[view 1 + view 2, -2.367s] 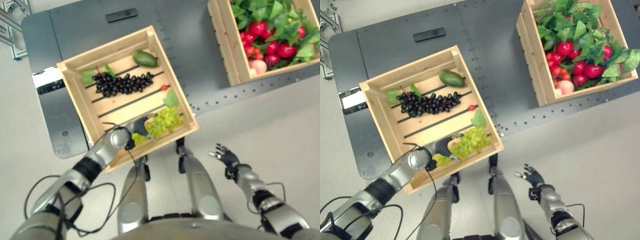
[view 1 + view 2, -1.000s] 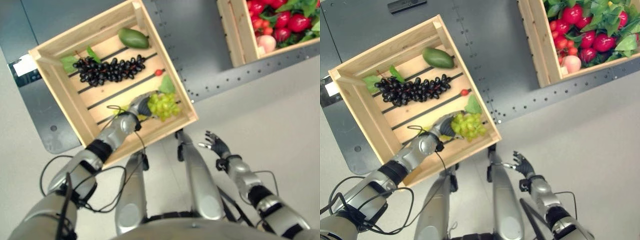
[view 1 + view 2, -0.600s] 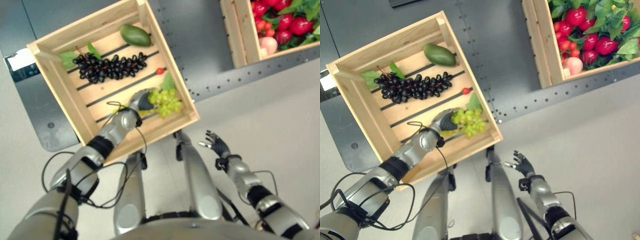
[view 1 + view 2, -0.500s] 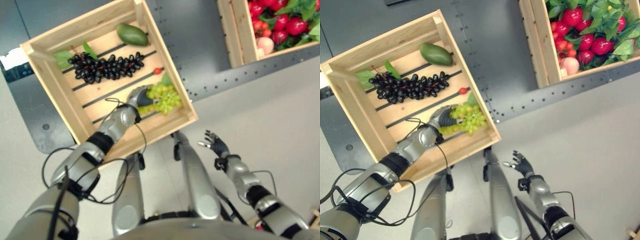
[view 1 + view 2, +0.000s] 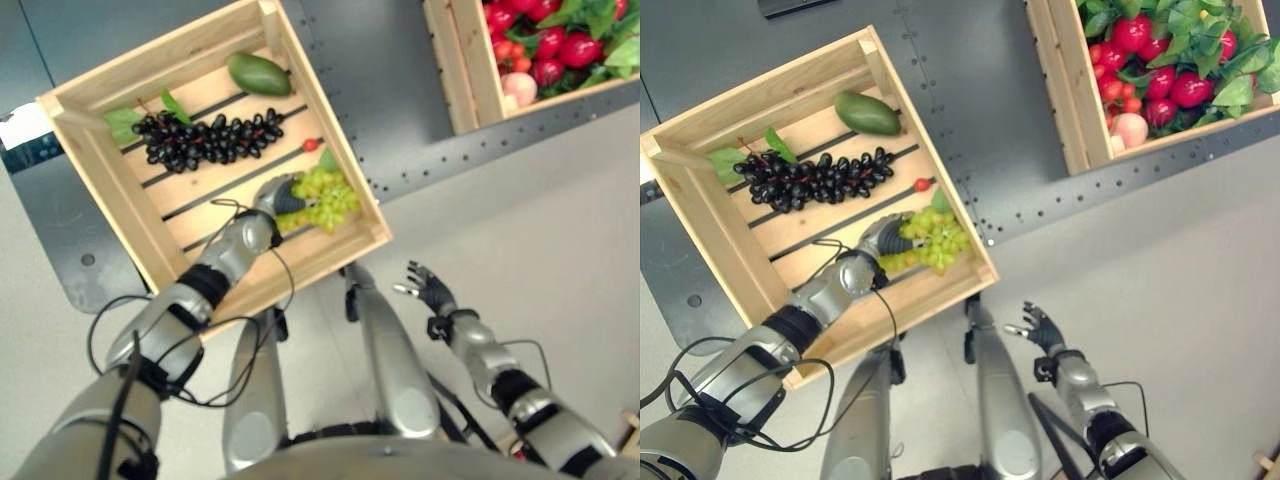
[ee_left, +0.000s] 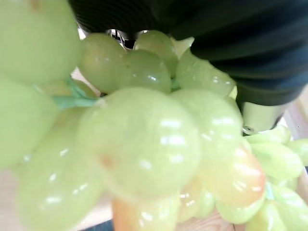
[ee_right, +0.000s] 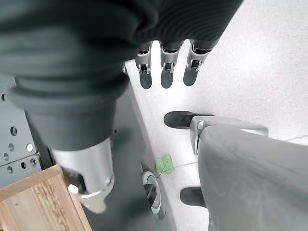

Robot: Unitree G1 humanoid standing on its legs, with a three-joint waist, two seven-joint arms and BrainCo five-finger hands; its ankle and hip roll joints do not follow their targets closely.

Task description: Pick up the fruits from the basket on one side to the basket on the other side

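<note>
Grapes first: the dark bunch (image 5: 207, 141) lies across the slats of the near wooden basket (image 5: 70, 135), just as it lay a second ago, with an avocado (image 5: 259, 74) behind it and a small red fruit (image 5: 311, 145) to its right. What has changed sits at that basket's near right corner. The left robot hand (image 5: 280, 194) has worked in from the front edge and now has the green grape bunch (image 5: 325, 196) against its palm; its wrist view shows pale grapes (image 6: 139, 139) pressed right up to the dark cover, and the bunch has shifted toward the corner compared with two seconds back. Fingers look curled into the cluster, so I judge it gripped, though the bunch is not yet clear of the slats. That would mean the pick is nearly made and the lift and carry are what remain.

Across the dark worktop (image 5: 390, 100), well apart, stands the far basket (image 5: 452, 70), heaped with red fruit (image 5: 1188, 88), a peach (image 5: 1129, 129) and leaves (image 5: 1180, 20).

Further right, the right robot hand (image 5: 428, 290) hangs over the floor with fingers spread and empty, much where it was before.

No brand, label or legible writing can be made out anywhere.
</note>
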